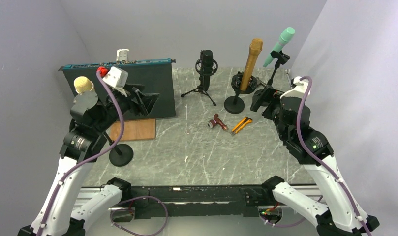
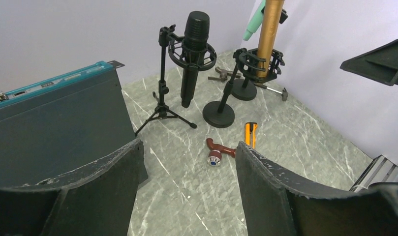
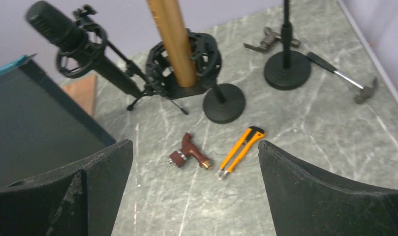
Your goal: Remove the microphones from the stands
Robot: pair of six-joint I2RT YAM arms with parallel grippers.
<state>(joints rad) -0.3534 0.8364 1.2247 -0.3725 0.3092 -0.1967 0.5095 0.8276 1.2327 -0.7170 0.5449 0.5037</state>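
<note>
From above, the veined stone table (image 1: 187, 147) held a black microphone (image 1: 206, 60) on a tripod (image 1: 202, 87) and a smooth golden microphone (image 1: 251, 64) upright in its round-based stand (image 1: 234, 104), both near the far edge. The left wrist view showed the left gripper (image 2: 187, 187) spread wide and empty, framing a red tool (image 2: 219, 150) and an orange knife (image 2: 250, 133). The right wrist view showed the right gripper (image 3: 194, 191) released too, facing the golden microphone's webbed cradle (image 3: 209, 54).
</note>
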